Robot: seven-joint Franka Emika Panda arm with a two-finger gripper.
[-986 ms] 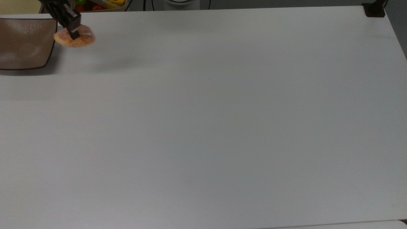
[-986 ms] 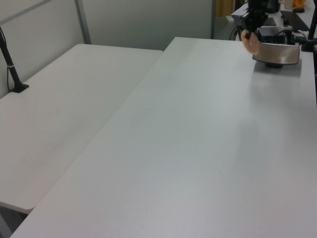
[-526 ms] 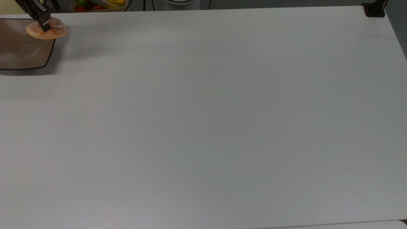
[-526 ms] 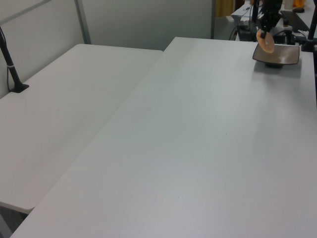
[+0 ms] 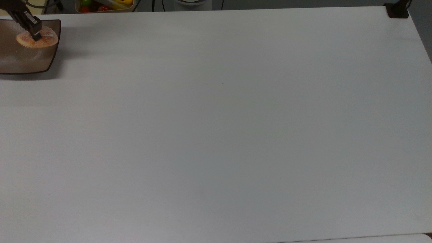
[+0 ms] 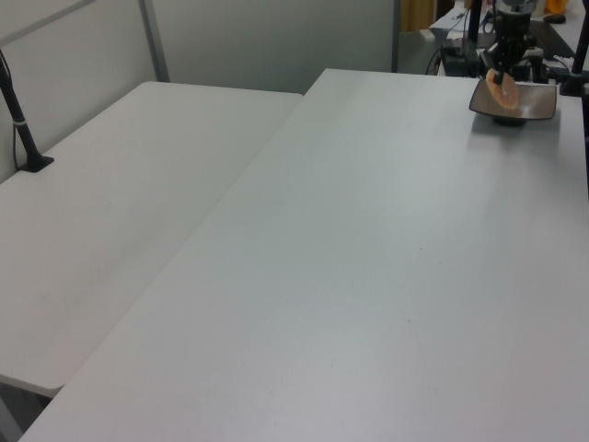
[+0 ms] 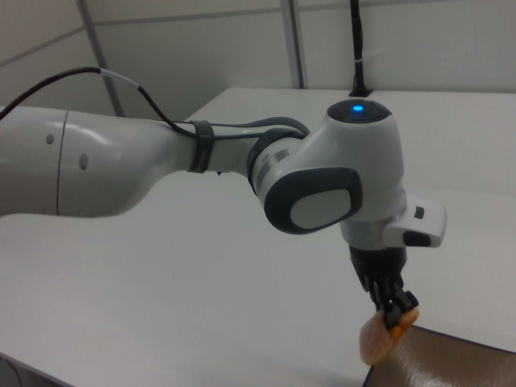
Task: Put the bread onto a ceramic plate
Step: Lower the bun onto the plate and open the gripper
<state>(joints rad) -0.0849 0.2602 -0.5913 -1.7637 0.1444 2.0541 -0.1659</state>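
The gripper (image 5: 34, 33) is closed on the bread (image 5: 37, 38), pinching it between its dark fingers (image 7: 393, 302). In the top view, the bread is sitting over the brown ceramic plate (image 5: 20, 60), in the far left corner of the white table (image 5: 222, 128). The bun is showing over the plate's far right part, close to the dark rim. I cannot tell if the bread is touching the plate or hanging just above it.

In the left view, the gripper (image 6: 502, 77) is reaching down from above at the far right end of the table (image 6: 368, 276). The bread (image 6: 502, 89) is looking like a thin orange slice standing on its edge, right over the plate (image 6: 525, 106). A second white table (image 6: 120, 212) is standing beside the first one, on the left view's left.

In the right view, the big white arm (image 7: 201, 169) is stretching in from the right view's left. A blue light (image 7: 357, 110) is glowing on top of its wrist. The gripper (image 7: 397, 310) is pointing down, and the bread (image 7: 379, 339) is hanging from it at the edge of the plate (image 7: 451, 363).

In the top view, a tub of colourful toy food (image 5: 104, 5) is sitting just past the table's far edge. A black clamp (image 5: 397, 10) is sitting on the far right corner.
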